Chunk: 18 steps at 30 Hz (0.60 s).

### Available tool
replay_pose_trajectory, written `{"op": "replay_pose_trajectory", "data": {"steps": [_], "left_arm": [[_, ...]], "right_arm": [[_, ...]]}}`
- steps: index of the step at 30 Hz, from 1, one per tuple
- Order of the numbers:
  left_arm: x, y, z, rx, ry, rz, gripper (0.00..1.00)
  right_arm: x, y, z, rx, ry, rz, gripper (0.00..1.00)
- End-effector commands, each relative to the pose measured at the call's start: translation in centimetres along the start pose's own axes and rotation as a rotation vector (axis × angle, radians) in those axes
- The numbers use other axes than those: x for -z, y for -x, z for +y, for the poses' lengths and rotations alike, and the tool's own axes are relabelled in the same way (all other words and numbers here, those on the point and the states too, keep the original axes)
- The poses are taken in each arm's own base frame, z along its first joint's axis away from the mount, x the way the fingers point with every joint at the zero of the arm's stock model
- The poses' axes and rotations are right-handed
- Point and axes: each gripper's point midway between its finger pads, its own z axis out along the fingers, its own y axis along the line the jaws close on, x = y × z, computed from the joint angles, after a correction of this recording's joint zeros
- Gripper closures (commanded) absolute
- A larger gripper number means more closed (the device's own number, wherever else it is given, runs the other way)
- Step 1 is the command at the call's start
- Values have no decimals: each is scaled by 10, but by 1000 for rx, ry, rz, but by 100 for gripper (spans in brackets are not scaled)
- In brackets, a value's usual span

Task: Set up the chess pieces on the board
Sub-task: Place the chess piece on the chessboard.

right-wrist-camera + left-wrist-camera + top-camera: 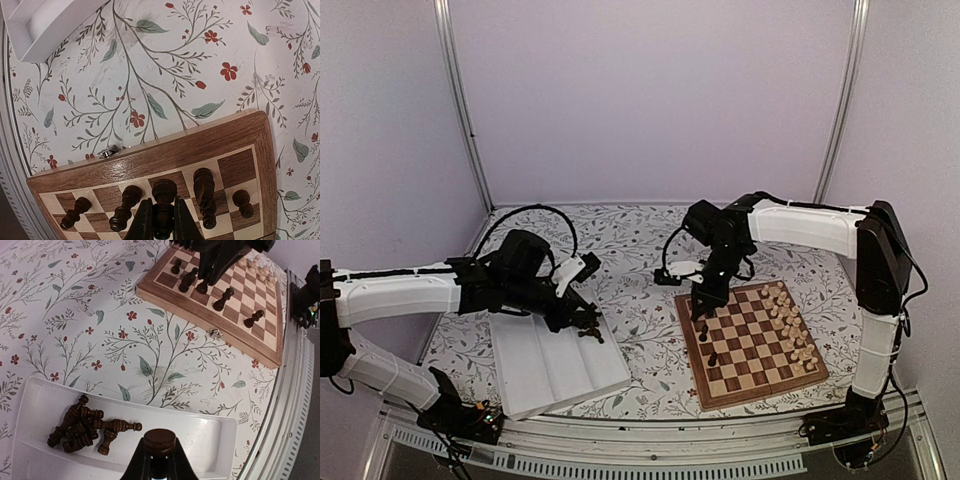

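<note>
Chess pieces of dark brown wood (712, 356) stand along the left side of the square checkered wooden chessboard (765, 389), and pale cream wooden ones (792, 322) crowd its right side. Seen from above, a white ridged plastic tray (555, 370) lies left of the board on the flower-printed table (640, 240). The right arm reaches in from the right of the board and bends down, with the right hand (703, 305) over the board's far left edge. The left arm lies nearly level, with the left hand (588, 325) over the tray's far corner towards the board.

The left wrist camera shows a heap of dark chessmen (80, 429) tumbled on their sides in the tray, well left of the board. The left hand is closed narrow on a round-ended dark chessman (160, 440) above the tray.

The right wrist camera shows the right hand pinching an upright dark chessman (164, 192) in the board's outermost row. Two dark neighbours stand close on either side. Whether the held one touches its square cannot be told. A small metal clasp (110, 151) sits on the board's outer edge.
</note>
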Motion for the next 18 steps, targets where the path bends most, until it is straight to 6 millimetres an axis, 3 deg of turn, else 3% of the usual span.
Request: {"op": "replay_pose_trajectory", "data": {"steps": [1, 18], "left_arm": [[1, 5, 4, -8, 9, -1, 96], [-1, 3, 4, -3, 6, 9, 95]], "right_arm": [[-9, -11, 4, -4, 32, 57, 97], [-20, -18, 4, -15, 53, 99, 95]]}}
